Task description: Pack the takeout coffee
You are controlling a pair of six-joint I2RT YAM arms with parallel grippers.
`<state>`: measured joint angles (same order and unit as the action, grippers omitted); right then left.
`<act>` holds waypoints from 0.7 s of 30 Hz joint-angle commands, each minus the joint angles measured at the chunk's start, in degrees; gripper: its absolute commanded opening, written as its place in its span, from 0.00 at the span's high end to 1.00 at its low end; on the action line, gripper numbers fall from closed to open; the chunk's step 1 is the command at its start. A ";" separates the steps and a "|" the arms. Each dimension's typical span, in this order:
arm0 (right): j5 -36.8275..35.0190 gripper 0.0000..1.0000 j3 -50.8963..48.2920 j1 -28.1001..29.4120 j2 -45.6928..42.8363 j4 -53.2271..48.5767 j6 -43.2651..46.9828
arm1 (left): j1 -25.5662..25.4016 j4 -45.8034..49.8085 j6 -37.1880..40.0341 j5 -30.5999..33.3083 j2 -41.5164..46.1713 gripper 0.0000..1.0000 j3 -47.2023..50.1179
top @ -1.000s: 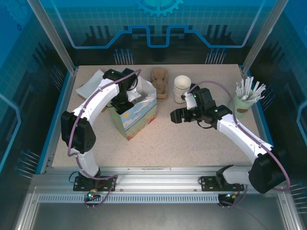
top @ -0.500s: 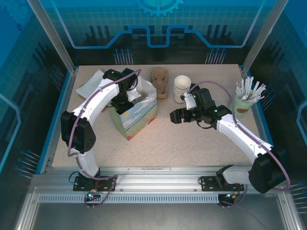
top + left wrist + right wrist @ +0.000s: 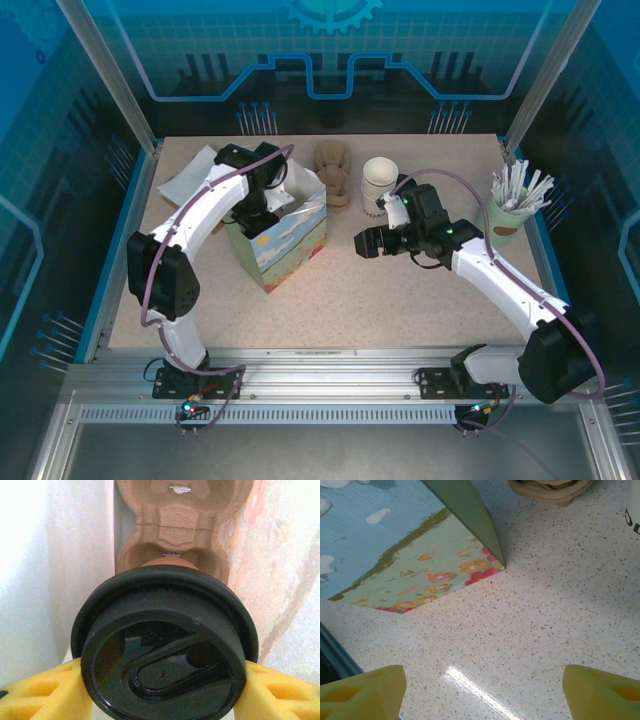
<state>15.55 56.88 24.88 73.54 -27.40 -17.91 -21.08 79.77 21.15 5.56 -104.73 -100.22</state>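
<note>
Topping the takeout coffee [image 3: 164, 605] is a glossy round black lid [image 3: 165, 675].

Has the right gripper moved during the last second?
No. The right gripper stays in the same place, on the near side of the white cups.

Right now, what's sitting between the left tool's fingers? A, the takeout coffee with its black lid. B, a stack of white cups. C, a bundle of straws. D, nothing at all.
A: the left wrist view shows the takeout coffee, black lid up, flanked by the yellow fingers of the left tool, inside the bag above a cardboard carrier.
</note>
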 commanded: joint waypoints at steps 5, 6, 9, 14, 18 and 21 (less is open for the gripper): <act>0.35 0.17 0.49 0.98 0.78 -0.02 0.77 | 0.74 0.23 0.12 -0.36 -0.56 0.51 0.05; 0.31 0.17 0.51 1.04 0.75 0.03 0.77 | 0.76 0.04 0.16 -0.28 -0.76 0.51 -0.06; 0.34 0.17 0.65 1.11 0.93 0.02 0.94 | 0.69 -0.49 0.12 -0.29 -1.07 0.51 -0.14; 0.35 0.17 0.75 1.20 0.98 -0.28 0.95 | 0.75 -0.88 0.21 -0.55 -1.77 0.51 -0.42; 0.19 0.17 0.67 1.30 0.84 -0.36 1.04 | 0.71 -1.11 0.29 -0.55 -2.24 0.51 -0.19; 0.25 0.17 0.58 1.31 0.81 -0.33 1.04 | 0.73 -1.21 0.30 -0.51 -2.78 0.51 -0.14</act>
<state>15.55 56.88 25.21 74.28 -27.42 -17.80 -21.08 78.89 21.15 5.56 -106.28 -100.22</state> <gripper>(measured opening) 0.829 0.636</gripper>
